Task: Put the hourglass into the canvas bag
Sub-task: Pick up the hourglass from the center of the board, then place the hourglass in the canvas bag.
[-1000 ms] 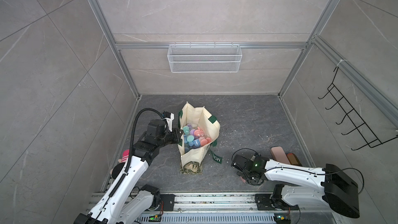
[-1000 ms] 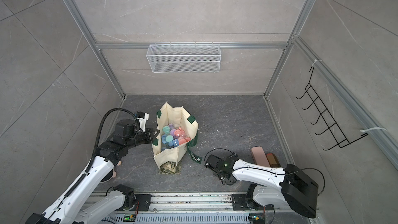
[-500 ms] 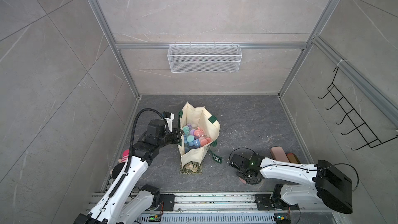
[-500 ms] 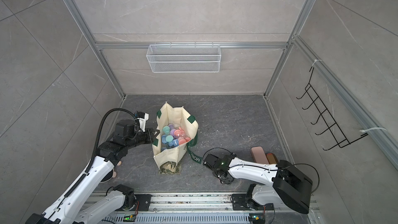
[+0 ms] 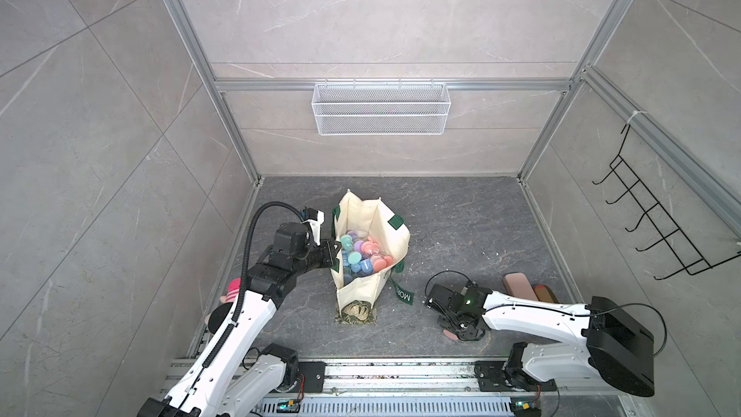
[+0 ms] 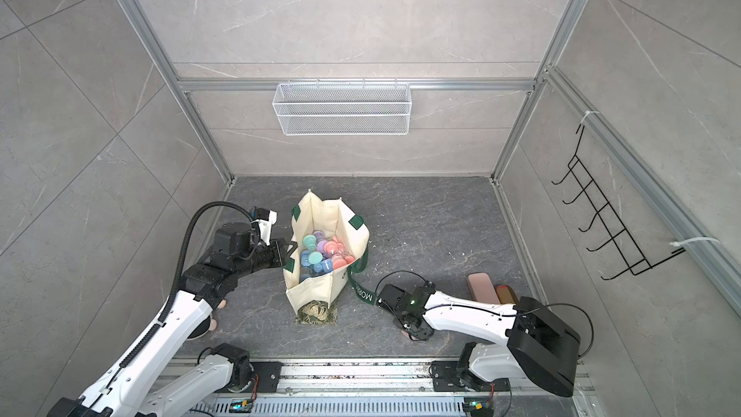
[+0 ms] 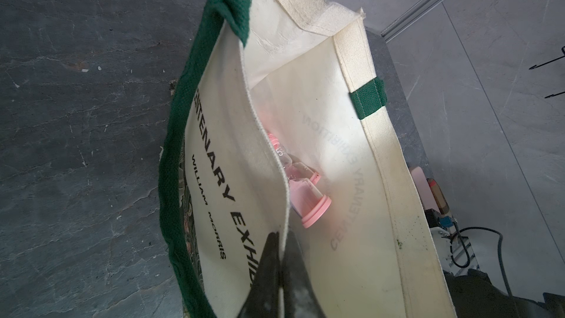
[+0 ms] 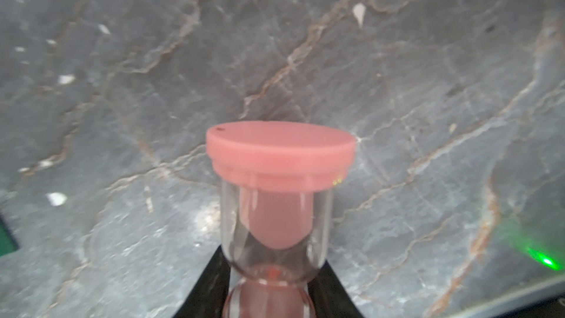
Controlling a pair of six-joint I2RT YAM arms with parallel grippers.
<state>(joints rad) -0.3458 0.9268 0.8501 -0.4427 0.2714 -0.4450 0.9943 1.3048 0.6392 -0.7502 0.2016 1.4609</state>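
The cream canvas bag with green straps stands open mid-floor in both top views, holding several coloured hourglasses. My left gripper is shut on the bag's left rim; the wrist view shows the cloth edge pinched between the jaws and a pink hourglass inside. At the front right my right gripper points down at the floor. In its wrist view a pink-capped hourglass sits between the black fingers, which close on its glass waist. Only its pink end shows from above.
A flat pink case and a brown item lie by the right wall. A green lettered tag trails from the bag. A patterned cloth lies at the bag's front. A wire basket hangs on the back wall and a hook rack on the right.
My right gripper's jaws have closed in on the hourglass and the arm has shifted slightly left. The left arm and the bag have not moved.
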